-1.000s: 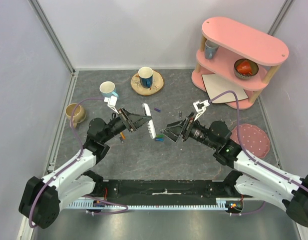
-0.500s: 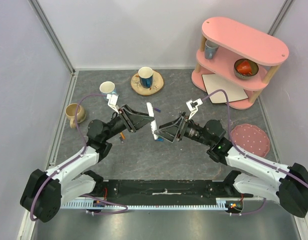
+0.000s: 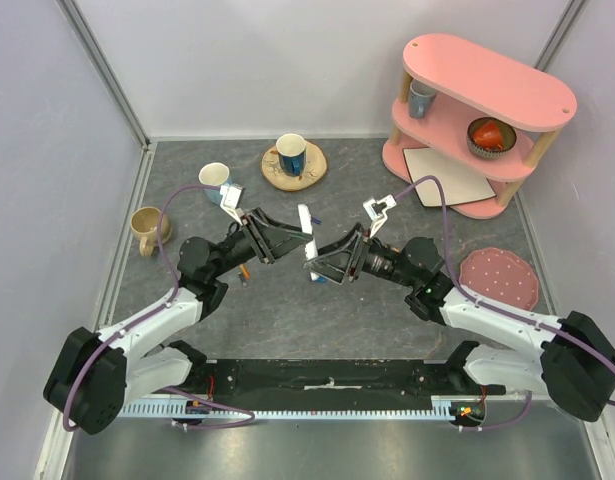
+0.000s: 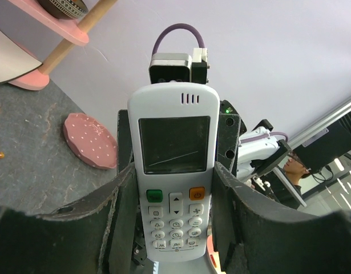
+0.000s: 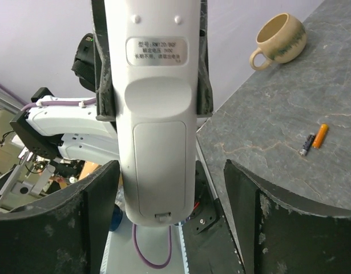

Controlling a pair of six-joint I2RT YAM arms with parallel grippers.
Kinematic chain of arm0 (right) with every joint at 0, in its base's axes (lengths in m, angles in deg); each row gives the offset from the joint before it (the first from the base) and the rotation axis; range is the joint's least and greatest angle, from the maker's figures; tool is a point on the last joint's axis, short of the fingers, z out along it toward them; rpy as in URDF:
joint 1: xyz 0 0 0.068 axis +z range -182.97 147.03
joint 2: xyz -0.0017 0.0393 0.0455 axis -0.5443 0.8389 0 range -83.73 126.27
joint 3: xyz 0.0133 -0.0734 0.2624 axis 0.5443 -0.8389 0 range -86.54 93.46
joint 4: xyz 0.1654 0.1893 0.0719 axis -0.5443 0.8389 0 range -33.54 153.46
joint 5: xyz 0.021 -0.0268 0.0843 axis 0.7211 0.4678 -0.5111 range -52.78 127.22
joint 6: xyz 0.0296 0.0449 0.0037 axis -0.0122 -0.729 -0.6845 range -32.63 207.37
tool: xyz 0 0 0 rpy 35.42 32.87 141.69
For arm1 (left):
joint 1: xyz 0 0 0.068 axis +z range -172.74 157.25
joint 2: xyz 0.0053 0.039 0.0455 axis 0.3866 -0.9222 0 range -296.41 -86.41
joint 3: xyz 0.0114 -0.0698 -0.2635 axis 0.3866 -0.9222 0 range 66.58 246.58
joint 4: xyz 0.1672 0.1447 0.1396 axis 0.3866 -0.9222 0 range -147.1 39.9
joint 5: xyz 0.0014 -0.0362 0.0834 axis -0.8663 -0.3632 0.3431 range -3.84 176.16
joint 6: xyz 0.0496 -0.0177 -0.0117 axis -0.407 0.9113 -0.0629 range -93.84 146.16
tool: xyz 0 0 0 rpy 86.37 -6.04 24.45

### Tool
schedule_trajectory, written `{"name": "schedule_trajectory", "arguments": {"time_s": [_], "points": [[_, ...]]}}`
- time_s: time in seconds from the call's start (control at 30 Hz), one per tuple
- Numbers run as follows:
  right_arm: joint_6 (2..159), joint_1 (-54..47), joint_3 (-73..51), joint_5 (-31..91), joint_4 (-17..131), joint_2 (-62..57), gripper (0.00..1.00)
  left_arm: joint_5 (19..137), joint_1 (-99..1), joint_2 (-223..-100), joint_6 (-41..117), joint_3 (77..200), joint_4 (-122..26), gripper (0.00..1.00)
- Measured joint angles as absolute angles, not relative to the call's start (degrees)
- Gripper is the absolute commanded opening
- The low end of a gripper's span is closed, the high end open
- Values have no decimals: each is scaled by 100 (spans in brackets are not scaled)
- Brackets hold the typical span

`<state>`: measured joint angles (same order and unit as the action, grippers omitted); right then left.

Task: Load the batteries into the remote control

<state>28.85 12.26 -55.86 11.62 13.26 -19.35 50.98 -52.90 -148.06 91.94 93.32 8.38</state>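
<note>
The white remote control (image 3: 305, 235) is held off the table, and my left gripper (image 3: 287, 240) is shut on it. In the left wrist view its button face (image 4: 174, 171) sits between my left gripper's (image 4: 174, 228) fingers. My right gripper (image 3: 319, 262) faces it from the right and is open. In the right wrist view the remote's back (image 5: 158, 142), with its battery cover closed, hangs between my right gripper's (image 5: 172, 222) spread fingers, with a clear gap only on the right side. An orange battery (image 5: 320, 136) and a dark battery (image 5: 306, 144) lie on the table; the orange battery (image 3: 245, 272) lies by the left arm.
A beige mug (image 3: 147, 228) stands at the left and a white-and-blue mug (image 3: 215, 180) behind the left arm. A blue mug sits on a wooden coaster (image 3: 294, 168). The pink shelf (image 3: 477, 110) is at the back right, and a pink round mat (image 3: 499, 278) lies to the right.
My right gripper has swung left to the remote, so its open fingers now flank the lower end. The left gripper has shifted the remote slightly right and up.
</note>
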Motion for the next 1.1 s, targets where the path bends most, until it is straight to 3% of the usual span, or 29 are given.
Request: {"name": "schedule_trajectory", "arguments": {"time_s": [0.23,0.3,0.33,0.37,0.43,0.5,0.53,0.87,1.1], "points": [[2520,1226,-5586,888,471,-1529,49,5081,-5338,-14887,9266,9332,973,2],[2446,1226,-5586,834,331,-1474,45,5068,-5338,-14891,9281,9332,1019,5],[2437,1226,-5586,807,300,-1463,40,5070,-5338,-14891,9284,9332,1034,13],[2431,1228,-5589,772,289,-1459,39,5070,-5338,-14891,9284,9332,1032,40],[2437,1228,-5591,744,303,-1463,38,5070,-5338,-14883,9284,9341,980,57],[2483,1219,-5591,735,388,-1505,38,5063,-5338,-14843,9270,9394,787,95],[2566,1217,-5584,727,554,-1581,38,5087,-5340,-14797,9268,9437,606,99],[4704,1228,-4686,1131,4093,-2624,39,5649,-5089,-14021,8827,9846,-1213,99],[5978,1464,-3884,2954,6339,-2670,38,6593,-5421,-14043,8086,10674,-3182,99]]}}
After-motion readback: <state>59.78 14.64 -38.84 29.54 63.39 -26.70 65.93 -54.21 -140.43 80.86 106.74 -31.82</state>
